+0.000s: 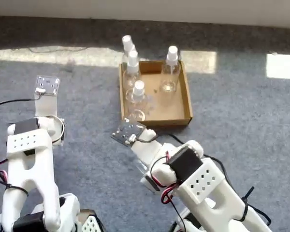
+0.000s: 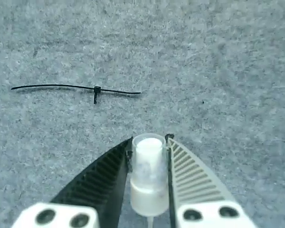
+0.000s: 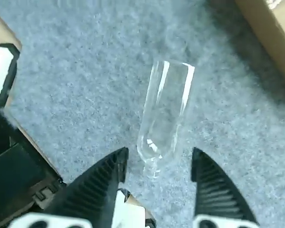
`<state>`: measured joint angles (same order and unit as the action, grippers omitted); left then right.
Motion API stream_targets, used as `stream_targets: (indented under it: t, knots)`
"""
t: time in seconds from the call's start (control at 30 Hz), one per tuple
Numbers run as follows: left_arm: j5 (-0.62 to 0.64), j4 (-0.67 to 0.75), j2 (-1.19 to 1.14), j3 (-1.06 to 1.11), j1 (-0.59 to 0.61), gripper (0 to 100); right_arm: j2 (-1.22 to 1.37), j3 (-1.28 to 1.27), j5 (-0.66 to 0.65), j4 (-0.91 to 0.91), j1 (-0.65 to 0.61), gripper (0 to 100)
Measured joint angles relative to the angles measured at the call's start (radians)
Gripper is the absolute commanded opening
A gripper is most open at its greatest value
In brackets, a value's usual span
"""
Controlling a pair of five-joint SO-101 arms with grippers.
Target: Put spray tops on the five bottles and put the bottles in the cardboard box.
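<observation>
Box (image 1: 187, 94) holds capped bottles (image 1: 170, 72); left hand (image 2: 149, 139) pinches spray top (image 2: 148, 175); right hand (image 3: 160, 154) part open, by bare bottle (image 3: 168, 99).

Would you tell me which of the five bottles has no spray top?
The clear bottle lying on the carpet at the open right gripper; the other four stand white-topped at the cardboard box.

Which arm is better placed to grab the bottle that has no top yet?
Right, probably. The right gripper is open right at the bare bottle, while the left gripper is shut on a spray top.
</observation>
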<state>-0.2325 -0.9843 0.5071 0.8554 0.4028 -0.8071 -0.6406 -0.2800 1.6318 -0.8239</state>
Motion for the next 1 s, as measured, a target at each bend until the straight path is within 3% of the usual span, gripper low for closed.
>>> stream_targets:
  t: [0.2, 0.53, 0.77, 1.0]
  knots:
    - [0.0, 0.087, 0.0, 0.077, 0.0, 1, 0.0, -0.181, 0.0, -0.118, -0.049, 33.5]
    - [0.0, 0.104, 0.0, 0.086, 0.0, 1, 0.0, -0.448, 0.0, -0.4, 0.011, 32.5]
    - [0.0, 0.104, 0.0, 0.092, 0.0, 1, 0.0, -0.519, 0.0, -0.473, 0.011, 16.3]
    - [0.0, 0.106, 0.0, 0.103, 0.0, 1, 0.0, -0.523, 0.0, -0.482, 0.014, 7.1]
